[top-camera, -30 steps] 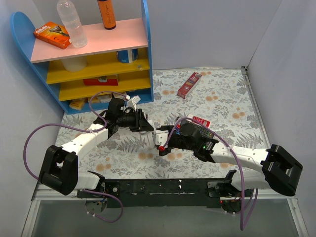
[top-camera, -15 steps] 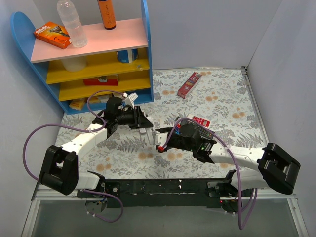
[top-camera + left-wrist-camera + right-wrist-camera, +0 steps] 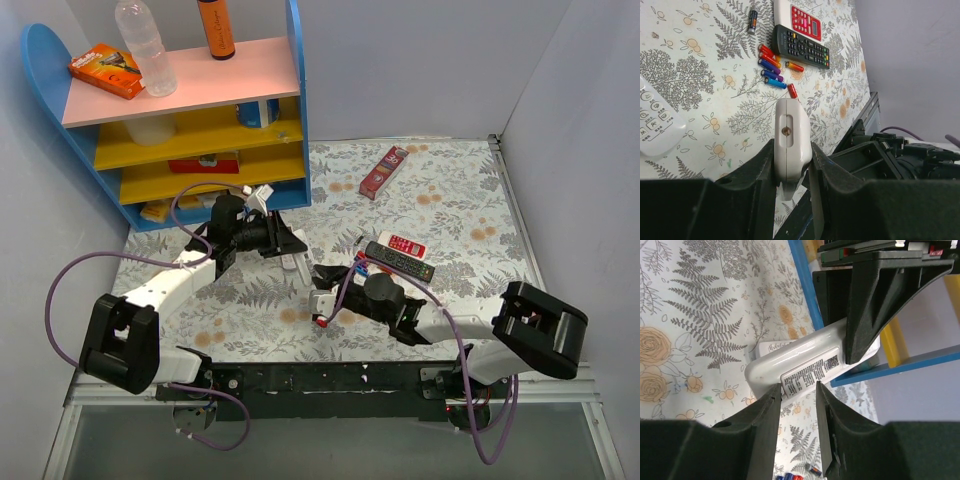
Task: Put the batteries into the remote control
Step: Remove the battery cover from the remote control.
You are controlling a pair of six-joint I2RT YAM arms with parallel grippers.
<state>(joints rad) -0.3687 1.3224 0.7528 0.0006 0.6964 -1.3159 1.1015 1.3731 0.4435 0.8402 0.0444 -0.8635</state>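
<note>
My left gripper (image 3: 283, 243) is shut on the white remote control (image 3: 790, 135) and holds it on edge above the mat (image 3: 450, 210); its end with a screw hole faces the left wrist camera (image 3: 792, 146). My right gripper (image 3: 322, 298) is open with a narrow gap, nothing between its fingers, just in front of the remote's labelled back (image 3: 810, 371). The gap shows in the right wrist view (image 3: 797, 387). Several red, orange and blue batteries (image 3: 772, 65) lie loose on the mat beside the black remote; they also show in the top view (image 3: 360, 268).
A black remote (image 3: 398, 260) and a red-and-white remote (image 3: 405, 243) lie right of centre. A white device with round buttons (image 3: 655, 122) lies on the mat under the left gripper. A red box (image 3: 383, 170) lies at the back. The blue shelf (image 3: 295, 120) stands at the far left.
My right arm has pulled back toward the near edge, uncovering the black and red-and-white remotes. My left gripper has shifted slightly left and back with the white remote.
</note>
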